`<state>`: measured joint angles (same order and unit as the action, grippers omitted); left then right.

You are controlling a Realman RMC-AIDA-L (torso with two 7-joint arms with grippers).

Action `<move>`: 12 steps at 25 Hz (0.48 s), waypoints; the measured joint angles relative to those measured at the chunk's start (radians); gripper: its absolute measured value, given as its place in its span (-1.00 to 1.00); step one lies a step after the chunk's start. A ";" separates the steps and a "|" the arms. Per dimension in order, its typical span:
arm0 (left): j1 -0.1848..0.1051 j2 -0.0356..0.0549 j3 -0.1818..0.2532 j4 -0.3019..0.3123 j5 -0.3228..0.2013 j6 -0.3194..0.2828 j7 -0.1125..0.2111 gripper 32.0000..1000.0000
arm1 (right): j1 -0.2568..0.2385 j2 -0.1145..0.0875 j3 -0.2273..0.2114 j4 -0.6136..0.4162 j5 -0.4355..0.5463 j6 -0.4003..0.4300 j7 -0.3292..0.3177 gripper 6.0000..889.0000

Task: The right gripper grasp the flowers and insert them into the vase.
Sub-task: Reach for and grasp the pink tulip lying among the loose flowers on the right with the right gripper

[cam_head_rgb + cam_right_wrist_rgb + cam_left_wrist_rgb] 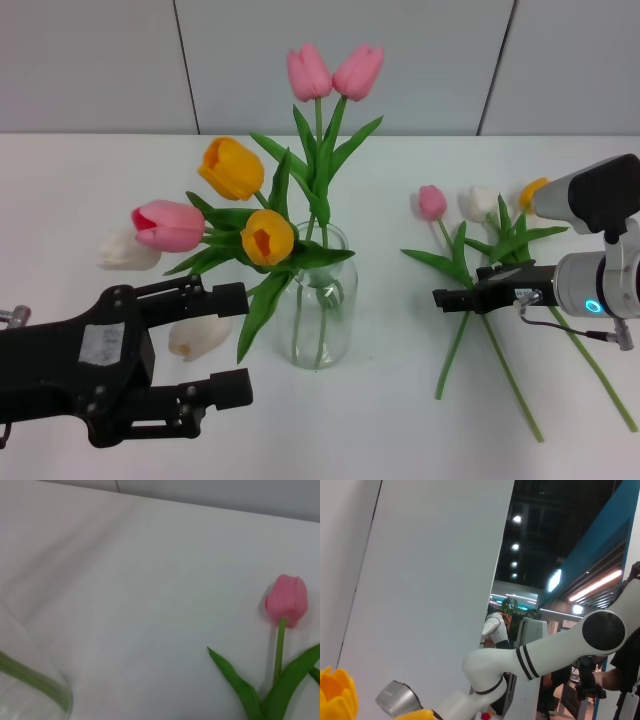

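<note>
1. Head view showed the right pincer (442, 297) low over the stem of the flowers (447, 262), just below the leaves; whether its fingers were spread or pressed together could not be told.
2. That small pink-budded tulip lay flat on the white surface (400, 420), bud pointing away from the robot, beside a white tulip (481, 203) and an orange tulip (533, 193) whose stems crossed near the pincer.
3. It looked light, with a thin, probably springy stem and soft leaves; a hold on the bare stem just under the leaves seemed best, leaving a long tail free for inserting.
4. The vase (319, 300), clear glass and likely fragile and easy to tip, stood well apart toward the robot's left, already crowded with 3 pink tulips (334, 71), yellow ones and leaves.
5. The left pincer (215, 345) hung spread and idle near the vase.
</note>
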<state>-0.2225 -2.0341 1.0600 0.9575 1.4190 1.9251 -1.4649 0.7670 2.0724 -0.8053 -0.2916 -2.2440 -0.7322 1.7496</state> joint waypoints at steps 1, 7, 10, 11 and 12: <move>0.000 0.0000 0.000 0.000 0.000 0.000 0.000 0.65 | 0.000 0.000 0.000 -0.001 0.000 -0.001 0.000 0.93; 0.000 0.0002 0.000 -0.011 0.000 0.000 0.002 0.65 | 0.000 -0.001 0.000 -0.007 0.000 -0.001 0.000 0.93; -0.004 0.0018 0.000 -0.025 0.000 0.000 0.003 0.65 | 0.000 -0.001 0.001 -0.008 0.000 0.000 0.000 0.93; -0.005 0.0021 0.000 -0.027 0.000 0.000 0.003 0.65 | 0.000 -0.001 0.001 -0.008 0.000 0.000 0.000 0.93; -0.005 0.0023 0.000 -0.027 0.000 0.000 0.004 0.65 | 0.001 -0.002 0.002 -0.009 0.000 0.000 0.000 0.93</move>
<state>-0.2280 -2.0318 1.0600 0.9305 1.4190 1.9251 -1.4612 0.7678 2.0709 -0.8031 -0.3001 -2.2442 -0.7325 1.7497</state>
